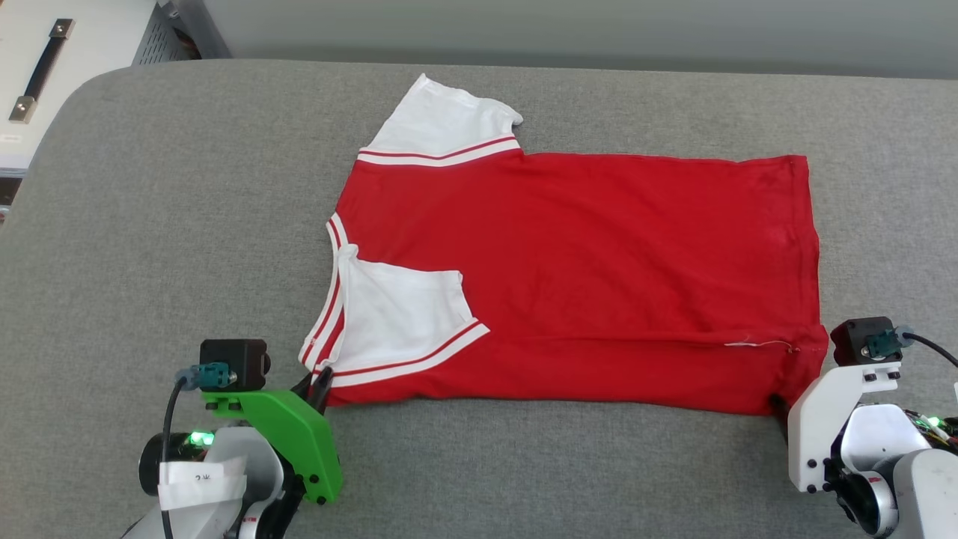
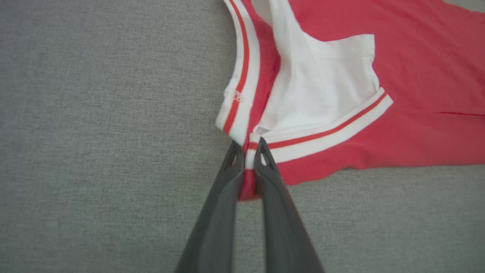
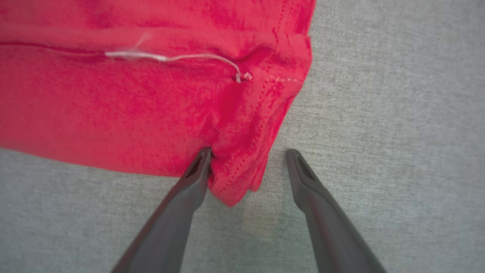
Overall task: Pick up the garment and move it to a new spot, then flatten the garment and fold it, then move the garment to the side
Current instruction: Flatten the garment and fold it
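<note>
Garment [image 1: 584,277] flat on the grey padded surface [image 1: 187,224], about in the middle, turned sideways: collar [image 1: 333,299] toward the left, bottom hem [image 1: 812,247] toward the right. Red body mostly smooth, only light wrinkles. At the far side, one white sleeve [image 1: 441,120] spread outward, away from the robot. At the near side, the other white sleeve [image 1: 404,314] folded inward and lying on top of the red body, striped trim running slantwise across it.

At the near left corner of the garment, just beside the collar, the left gripper [image 1: 319,385]. Seen from the left wrist: fingers [image 2: 223,197] closed tight together, with a small bunch of red cloth and striped trim pinched between them, exactly where collar band and sleeve trim meet.

At the near right corner, the right gripper [image 1: 780,408], in the head view mostly hidden behind its own white wrist housing. Seen from the right wrist: spread wide open, nothing gripped. Tip of one finger [image 3: 199,163] touching the crumpled hem corner; other finger over bare grey surface, just beside the cloth. Small tongue of the hem corner lying in the gap between both fingers, not pinched. Close to that corner, a loose white thread [image 3: 170,57] across the red cloth, ending at a stitched seam.

Beyond the far left corner of the surface, a pale cabinet [image 1: 90,45] with a black handle [image 1: 41,71].
</note>
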`<state>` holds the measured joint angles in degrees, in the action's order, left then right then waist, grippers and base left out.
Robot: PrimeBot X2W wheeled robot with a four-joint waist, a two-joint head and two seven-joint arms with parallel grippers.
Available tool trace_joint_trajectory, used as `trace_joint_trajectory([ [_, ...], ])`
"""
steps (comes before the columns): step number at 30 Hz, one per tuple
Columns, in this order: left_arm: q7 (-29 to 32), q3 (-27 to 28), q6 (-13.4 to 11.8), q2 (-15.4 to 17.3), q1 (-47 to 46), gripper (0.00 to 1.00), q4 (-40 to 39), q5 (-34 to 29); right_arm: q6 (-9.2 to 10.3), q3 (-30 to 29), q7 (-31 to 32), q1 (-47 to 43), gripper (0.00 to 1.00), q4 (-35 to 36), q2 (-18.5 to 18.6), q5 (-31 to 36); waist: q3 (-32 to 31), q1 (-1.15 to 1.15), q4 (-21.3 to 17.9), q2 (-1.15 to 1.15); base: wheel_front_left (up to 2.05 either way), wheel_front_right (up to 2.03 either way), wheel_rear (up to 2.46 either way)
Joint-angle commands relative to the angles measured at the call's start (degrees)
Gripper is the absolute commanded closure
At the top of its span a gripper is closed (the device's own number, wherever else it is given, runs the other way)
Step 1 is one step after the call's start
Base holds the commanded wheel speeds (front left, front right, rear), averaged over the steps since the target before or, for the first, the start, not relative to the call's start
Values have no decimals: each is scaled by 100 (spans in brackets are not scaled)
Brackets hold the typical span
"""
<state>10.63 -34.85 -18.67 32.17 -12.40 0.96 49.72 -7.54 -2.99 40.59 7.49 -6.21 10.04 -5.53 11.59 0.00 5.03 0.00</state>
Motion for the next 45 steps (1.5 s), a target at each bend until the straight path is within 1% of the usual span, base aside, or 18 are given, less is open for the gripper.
trace_joint_trajectory([
  [1, 1, 12, -24, 32, 49, 100, -17, -51, 5, 93, 12, 16, 0, -151, -34, -72, 43, 0, -2, 0, 0, 0, 0],
  [2, 9, 9, -16, 37, 45, 100, -10, -46, 5, 136, 36, 16, 0, -193, -37, -131, 57, 0, -6, 0, 0, 0, 0],
  [3, 17, 5, -7, 43, 40, 100, -1, -44, 5, 188, 62, 14, 9, -230, -28, -185, 69, 0, -10, 0, 0, 0, 0],
  [4, 21, 3, 3, 44, 35, 100, 12, -37, 5, 250, 90, 11, 55, -271, -8, -244, 83, 0, -14, 0, 0, 0, 0],
  [6, 44, -6, 27, 41, 25, 100, 48, -15, 5, 346, 100, 14, 100, -324, 25, -371, 99, 0, -19, 0, 0, 0, 0],
  [11, 60, -29, 94, 38, 59, 100, 279, 44, 5, 395, -24, 46, 100, -432, 264, -444, -8, 0, -45, 0, 0, 0, 0],
  [18, 69, -119, 188, 48, 254, 100, 534, 111, 5, 328, -57, -62, 100, -381, 574, -571, -423, 0, -75, 0, 0, 0, 0],
  [23, 42, -187, 206, 46, 516, 100, 590, 175, 5, 341, 138, -317, 100, -150, 838, -770, -716, 0, -80, 0, 0, 0, 0],
  [24, 34, -234, 194, 69, 700, 100, 546, 201, 5, 316, 293, -543, 100, 89, 942, -893, -830, 0, -69, 0, 0, 0, 0],
  [26, 30, -263, 175, 84, 823, 100, 483, 215, 5, 276, 409, -716, 100, 310, 995, -967, -853, 0, -61, 0, 0, 0, 0],
  [31, 83, -359, 169, 81, 997, 100, 397, 248, 5, 63, 692, -1220, 100, 823, 970, -1063, -821, 0, -4, 0, 0, 0, 0],
  [35, 84, -455, 227, -22, 968, 100, 570, 233, 5, -24, 924, -1603, 100, 1038, 803, -1080, -698, 0, 20, 0, 0, 0, 0],
  [39, 35, -477, 380, -166, 881, 100, 776, 299, 5, -33, 820, -1590, 100, 995, 688, -1034, -553, 0, 12, 0, 0, 0, 0],
  [45, 46, -550, 474, -232, 704, 100, 1097, 238, 5, 31, 612, -1382, 100, 664, 623, -939, -399, 0, 15, 0, 0, 0, 0],
])
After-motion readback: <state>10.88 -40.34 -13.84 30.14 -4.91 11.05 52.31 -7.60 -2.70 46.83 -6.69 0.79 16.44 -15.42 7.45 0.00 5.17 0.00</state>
